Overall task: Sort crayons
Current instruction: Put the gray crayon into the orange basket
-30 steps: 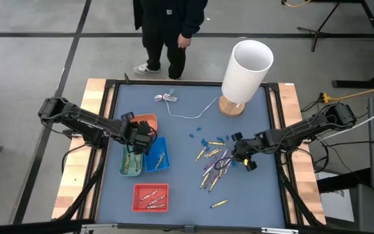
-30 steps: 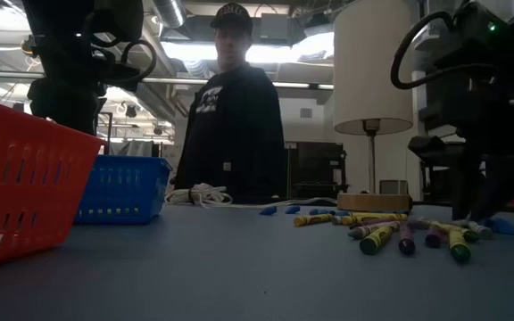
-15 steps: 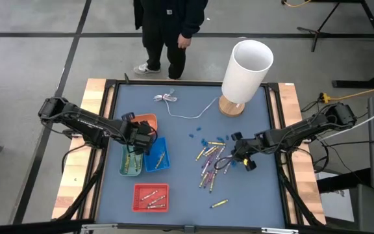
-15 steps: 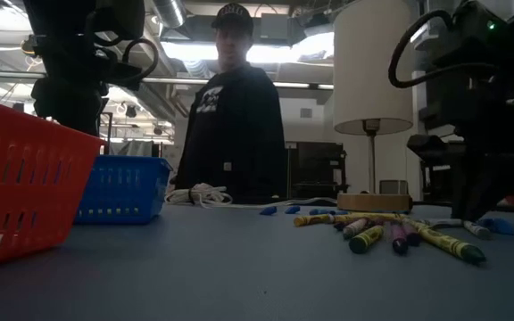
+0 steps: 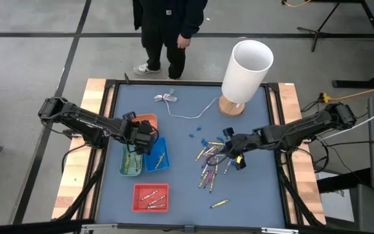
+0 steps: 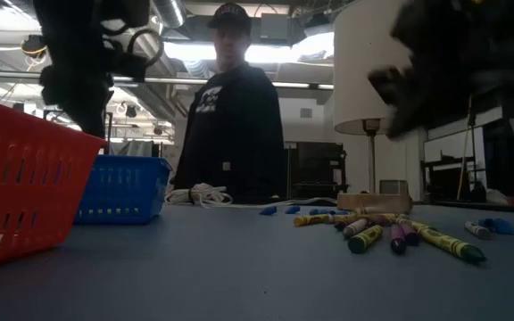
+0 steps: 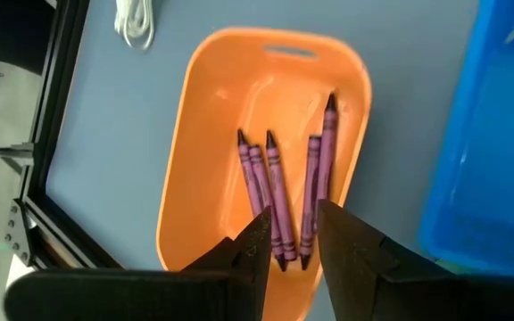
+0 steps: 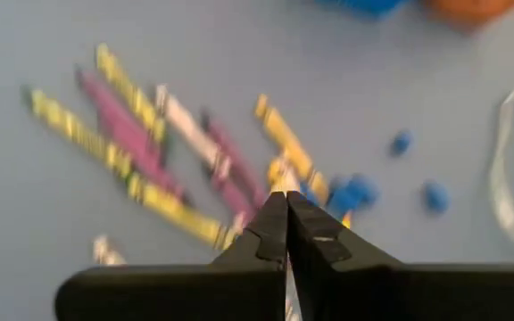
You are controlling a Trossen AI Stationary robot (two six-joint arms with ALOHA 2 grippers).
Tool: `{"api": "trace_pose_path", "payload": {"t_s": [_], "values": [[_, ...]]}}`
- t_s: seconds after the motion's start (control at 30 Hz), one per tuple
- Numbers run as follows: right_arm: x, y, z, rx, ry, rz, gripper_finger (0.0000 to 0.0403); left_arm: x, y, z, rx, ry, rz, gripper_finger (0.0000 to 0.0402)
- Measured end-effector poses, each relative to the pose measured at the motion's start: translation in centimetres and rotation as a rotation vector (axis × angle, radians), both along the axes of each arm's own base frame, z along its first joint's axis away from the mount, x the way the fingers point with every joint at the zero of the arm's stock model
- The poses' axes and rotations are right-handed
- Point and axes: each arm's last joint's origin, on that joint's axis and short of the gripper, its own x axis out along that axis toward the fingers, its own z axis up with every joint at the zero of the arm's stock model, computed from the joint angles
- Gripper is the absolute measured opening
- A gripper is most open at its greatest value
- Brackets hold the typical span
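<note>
The right end effector (image 5: 228,151) is hovering over the loose crayons (image 5: 211,164) in the middle-right of the tabletop (image 5: 180,140). From its wrist view, its two fingers are pressed together, tips meeting. A pale sliver shows just under the tips, but I cannot tell whether that is a crayon pinched between them or one lying on the surface below.

The heap of crayons is lying mainly toward seven o'clock from that end effector in the high view, starting right at its tip and trailing away toward the near edge. Most of their long axes are running from about one o'clock to seven o'clock, roughly fanned. One yellow crayon (image 5: 219,203) is lying alone farther out at six o'clock, well apart. The right arm is plainly the nearer one to the heap; the left is well apart from it.

The left end effector (image 7: 291,239) is hanging over the orange tray (image 7: 194,169), at nine o'clock from the heap, fingers narrowly parted and holding nothing that I can see.

Counting: about a dozen loose crayons, overlapping too much for an exact figure. Five purple crayons (image 7: 273,192) are lying in the orange tray. There are four trays in all, with the blue tray (image 5: 156,155) holding just one or two crayons, and the green tray (image 5: 132,160) and the red tray (image 5: 150,197) each holding a few, too small to count. One lamp (image 5: 243,75) is standing at twelve o'clock.
</note>
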Motion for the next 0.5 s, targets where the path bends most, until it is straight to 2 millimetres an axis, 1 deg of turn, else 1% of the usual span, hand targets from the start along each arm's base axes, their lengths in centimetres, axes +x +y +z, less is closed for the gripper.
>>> {"api": "trace_pose_path", "payload": {"t_s": [0.13,0.2,0.33,0.5], "values": [[1.2,0.3,2.4,0.029,-0.122,0.000,0.0001,0.5,-0.2,1.3,-0.005,-0.027,-0.005,0.0076],[1.4,0.3,3.0,0.031,-0.141,0.001,0.0001,0.6,-0.3,1.8,-0.006,-0.036,-0.008,0.0076],[1.4,0.3,3.1,0.036,-0.130,-0.005,0.0002,0.7,-0.3,2.1,-0.008,-0.040,-0.008,0.0076],[0.8,0.2,2.3,0.111,-0.032,-0.103,0.0004,0.7,-0.4,2.1,-0.028,-0.037,-0.008,0.0076]]}}
